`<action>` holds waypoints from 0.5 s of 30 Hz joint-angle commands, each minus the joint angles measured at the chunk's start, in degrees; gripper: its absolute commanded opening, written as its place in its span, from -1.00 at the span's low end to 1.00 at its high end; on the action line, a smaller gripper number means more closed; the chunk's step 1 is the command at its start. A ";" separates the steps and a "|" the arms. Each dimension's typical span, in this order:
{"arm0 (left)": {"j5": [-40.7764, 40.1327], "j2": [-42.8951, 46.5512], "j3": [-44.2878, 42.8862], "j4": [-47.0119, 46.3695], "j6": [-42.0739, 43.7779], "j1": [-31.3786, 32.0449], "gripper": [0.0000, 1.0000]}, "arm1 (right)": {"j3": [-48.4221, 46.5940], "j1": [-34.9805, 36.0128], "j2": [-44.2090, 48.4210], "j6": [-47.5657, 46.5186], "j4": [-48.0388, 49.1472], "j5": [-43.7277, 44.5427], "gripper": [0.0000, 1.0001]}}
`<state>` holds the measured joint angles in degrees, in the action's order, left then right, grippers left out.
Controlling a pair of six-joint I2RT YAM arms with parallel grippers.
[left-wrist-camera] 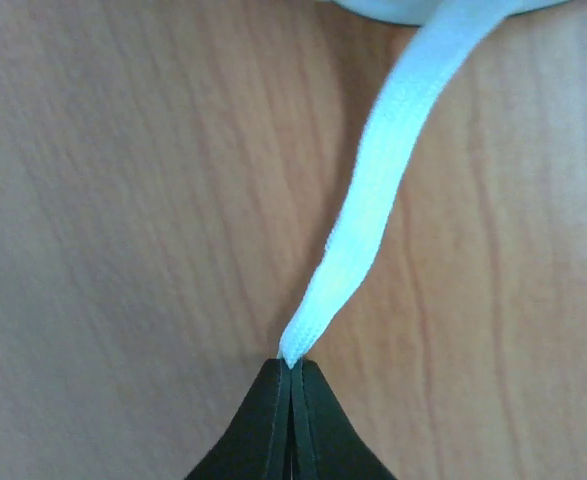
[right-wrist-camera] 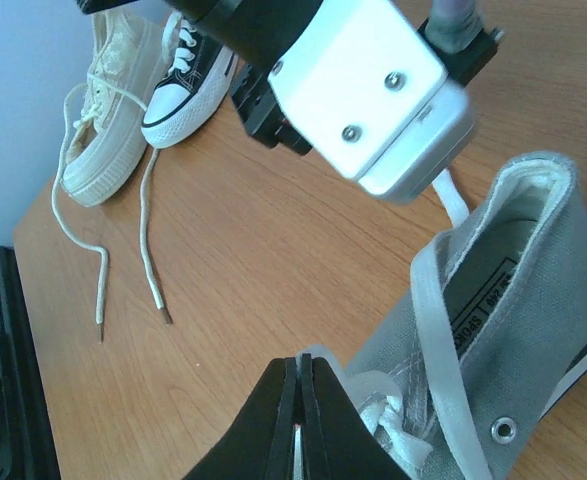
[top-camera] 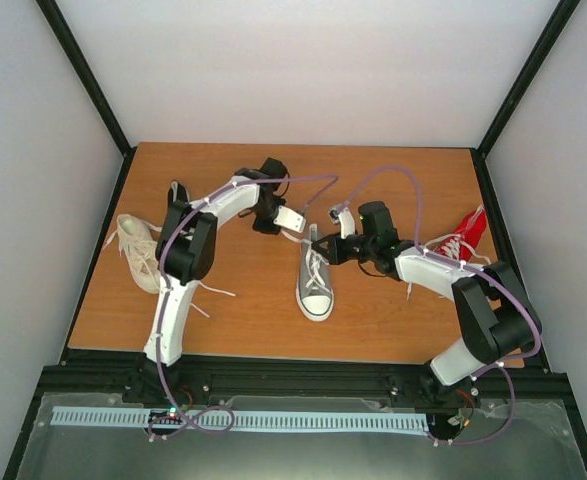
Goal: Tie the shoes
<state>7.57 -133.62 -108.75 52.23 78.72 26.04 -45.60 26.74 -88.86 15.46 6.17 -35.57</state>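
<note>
The grey shoe [top-camera: 315,285] with white toe cap lies mid-table, toe toward me. My left gripper [top-camera: 291,222] is just left of its heel and is shut on the end of one white lace [left-wrist-camera: 373,200], which runs in a slack curve up from the jaws [left-wrist-camera: 291,365]. My right gripper [top-camera: 338,248] is at the shoe's right side, beside the lacing. In the right wrist view it [right-wrist-camera: 301,362] is shut, with a bit of white lace [right-wrist-camera: 373,390] pinched at its tips, next to the grey shoe [right-wrist-camera: 533,300]. The left gripper's white housing [right-wrist-camera: 373,90] hangs to the left of the shoe's heel.
A cream shoe [top-camera: 138,250] and a black shoe [top-camera: 178,192] lie at the left edge, their loose laces [right-wrist-camera: 148,250] trailing over the wood. A red shoe [top-camera: 463,238] lies at the right, behind the right arm. The table's front edge [top-camera: 273,355] is near.
</note>
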 commanded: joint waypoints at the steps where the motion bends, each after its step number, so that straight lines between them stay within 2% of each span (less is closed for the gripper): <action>1: 1.08 2.39 4.77 3.82 -0.74 0.23 -0.98 | -1.04 0.27 1.16 -0.57 0.78 0.70 -0.94; 4: 9.75 8.69 5.35 3.60 -8.14 -0.94 -0.98 | -0.98 0.32 1.36 -0.35 0.77 1.41 -0.95; 7: 16.87 17.86 12.02 3.42 -9.03 -0.92 -0.98 | -0.89 0.33 2.11 -0.05 0.69 2.68 -0.94; 11: 18.54 28.73 21.97 5.18 -7.76 1.87 -0.99 | -0.73 0.28 3.24 0.80 1.02 4.17 -0.95; 15: 20.20 34.17 26.17 9.17 -9.77 5.68 -0.98 | -0.28 0.24 4.07 1.65 1.82 5.33 -0.94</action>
<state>22.44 -102.85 -85.69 56.58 71.20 28.05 -45.60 26.74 -86.89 16.14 6.24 -32.32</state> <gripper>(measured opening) 0.024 0.031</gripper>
